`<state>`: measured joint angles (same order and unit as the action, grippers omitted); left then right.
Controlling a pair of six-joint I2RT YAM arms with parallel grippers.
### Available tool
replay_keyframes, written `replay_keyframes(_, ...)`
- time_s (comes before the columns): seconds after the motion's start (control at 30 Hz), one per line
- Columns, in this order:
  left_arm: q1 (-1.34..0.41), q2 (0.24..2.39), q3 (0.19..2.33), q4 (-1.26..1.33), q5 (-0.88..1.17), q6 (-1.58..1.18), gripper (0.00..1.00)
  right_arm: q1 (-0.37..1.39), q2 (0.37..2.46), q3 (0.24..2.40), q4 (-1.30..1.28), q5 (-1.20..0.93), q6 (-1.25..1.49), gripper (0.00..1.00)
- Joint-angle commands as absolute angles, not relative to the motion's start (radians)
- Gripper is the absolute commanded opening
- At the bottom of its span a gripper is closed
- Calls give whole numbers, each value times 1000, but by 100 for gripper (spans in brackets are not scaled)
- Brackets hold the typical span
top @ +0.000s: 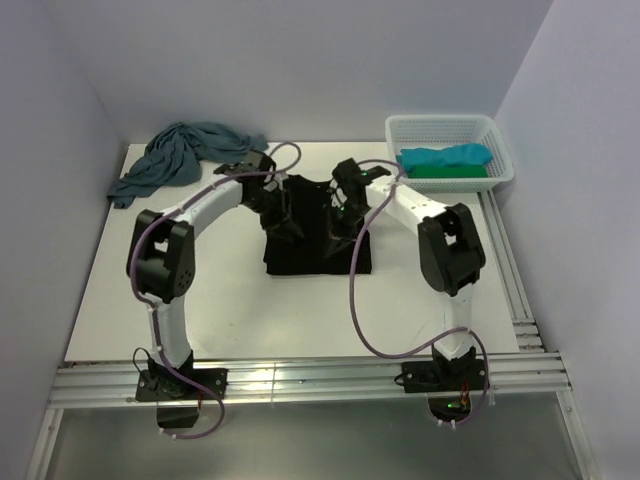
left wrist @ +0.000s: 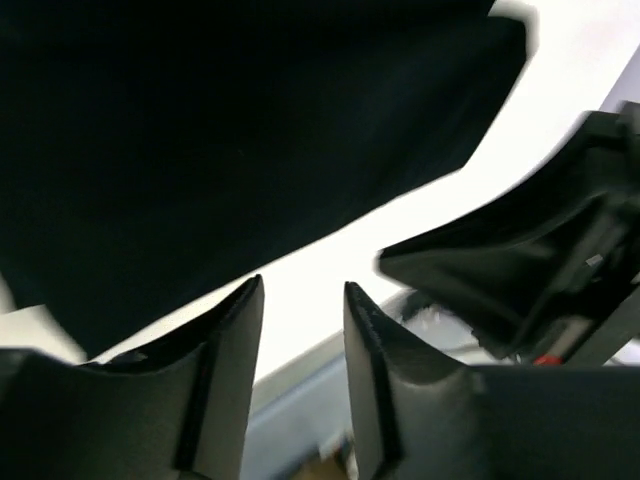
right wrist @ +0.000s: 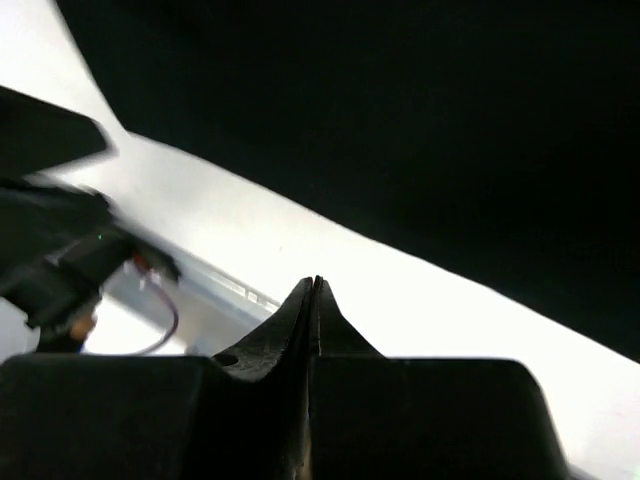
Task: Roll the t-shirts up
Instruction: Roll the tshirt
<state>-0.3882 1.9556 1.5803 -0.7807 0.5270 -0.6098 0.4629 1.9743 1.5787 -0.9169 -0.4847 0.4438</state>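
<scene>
Presently nothing grips the black t-shirt [top: 318, 235], mid-frame.
Left fingers [left wrist: 232, 360] stand narrowly apart, right fingers [right wrist: 298, 325] pinch empty; a shallow grab may slip.

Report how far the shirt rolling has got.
Done: the turquoise shirt and green shirt lie bundled in the basket. In hand: the black shirt lies folded mid-table, with the left gripper open and the right gripper shut over it, neither holding cloth. Left: rolling it, then the dusty-blue shirt crumpled at the far-left corner.
</scene>
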Motion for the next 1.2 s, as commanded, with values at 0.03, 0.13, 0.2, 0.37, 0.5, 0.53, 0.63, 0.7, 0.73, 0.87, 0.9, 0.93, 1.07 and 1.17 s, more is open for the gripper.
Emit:
replay_keyframes(0.03,-420,2025,1589,-821,673,-633,38,480,2054,1640,-1005,-626,443,0)
replay_keyframes(0.13,-443,2080,1582,-805,738,-630,33,492,2130,1674,-1034,-670,428,0)
replay_keyframes(0.2,-451,2114,1553,-782,776,-632,31,492,2158,1669,-1025,-693,425,0)
replay_keyframes(0.37,-453,2204,1516,-767,804,-589,27,480,2236,1652,-1012,-747,400,0)
replay_keyframes(0.5,-449,2255,1502,-784,744,-542,27,465,2282,1648,-1038,-739,364,0)
replay_keyframes(0.53,-443,2267,1503,-791,727,-532,26,459,2301,1652,-1049,-732,359,0)
replay_keyframes(0.63,-425,2296,1473,-770,689,-532,25,428,2312,1635,-1087,-724,334,0)
replay_keyframes(0.7,-417,2303,1450,-756,675,-537,25,391,2295,1599,-1094,-700,330,0)
replay_keyframes(0.73,-411,2304,1444,-756,652,-532,25,376,2274,1585,-1095,-672,330,0)
replay_keyframes(0.87,-407,2313,1425,-747,634,-531,24,292,2223,1523,-1112,-593,314,0)
replay_keyframes(0.9,-405,2312,1419,-744,634,-534,24,278,2208,1504,-1111,-577,305,0)
replay_keyframes(0.93,-406,2310,1416,-730,635,-541,24,256,2177,1499,-1112,-556,302,0)
replay_keyframes(1.07,-407,2293,1410,-721,620,-554,24,209,2096,1470,-1107,-421,311,0)
replay_keyframes(1.17,-407,2287,1414,-716,624,-558,24,196,2054,1485,-1123,-355,305,0)
